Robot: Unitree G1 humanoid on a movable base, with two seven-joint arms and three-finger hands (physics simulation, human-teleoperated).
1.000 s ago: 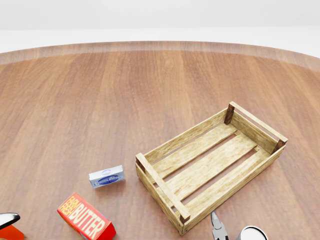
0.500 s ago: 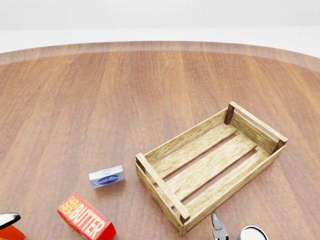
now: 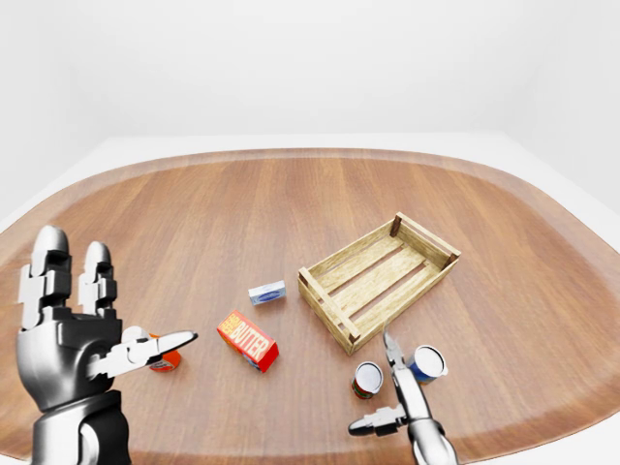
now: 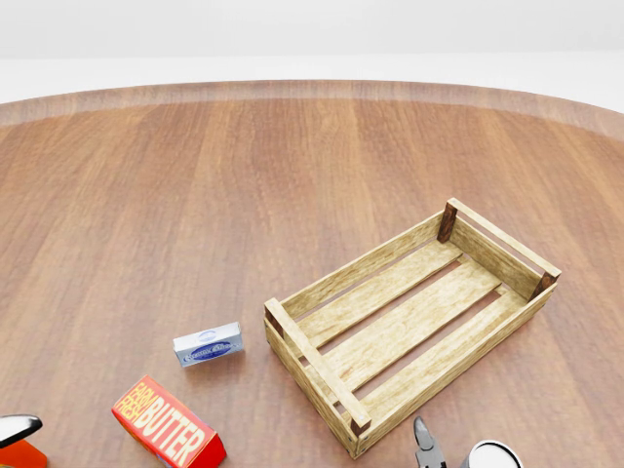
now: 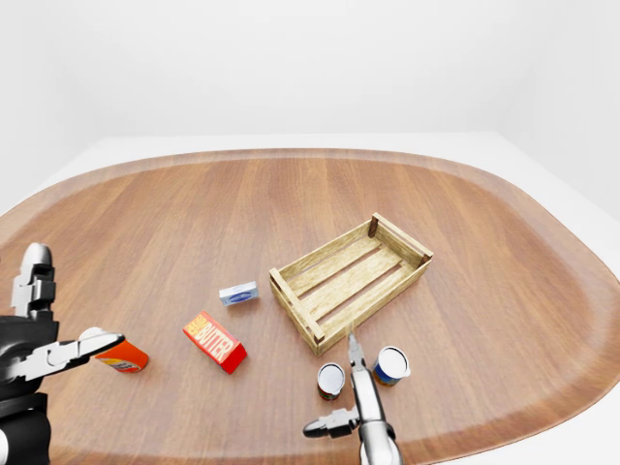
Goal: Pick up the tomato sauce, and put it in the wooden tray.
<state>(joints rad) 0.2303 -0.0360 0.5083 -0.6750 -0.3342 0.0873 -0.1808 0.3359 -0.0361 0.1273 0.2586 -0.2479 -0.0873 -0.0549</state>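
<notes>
Left hand (image 3: 70, 347) raised at the lower left of the left-eye view: 2 fingers (image 3: 48, 266) straight up, the 3rd pointing right, spread wide, gripping nothing. Orange container (image 5: 121, 358) lying on the table (image 3: 213, 213) just below that pointing finger; contact cannot be told. Right hand (image 3: 417, 431) low at the bottom edge of the same view, likewise wide open and empty: 1 finger reaching up the view, another jutting left. Tomato sauce can (image 3: 368, 380) upright on the table inside that spread, just left of the upward finger and above the sideways one, apparently untouched. Blue can (image 3: 426, 362) upright just right of the same upward finger, so 1 can on each side of it. Wooden tray (image 3: 378, 279) resting on the table just above the upward fingertip, near it but apart, nothing inside between the slats. Butter box (image 3: 248, 341) lying flat between the 2 hands, nearer the left pointing fingertip. Small blue-and-white box (image 3: 267, 292) above the butter box, left of the tray. In the head view, only a dark fingertip and a can rim visible at the bottom edge below the tray.
</notes>
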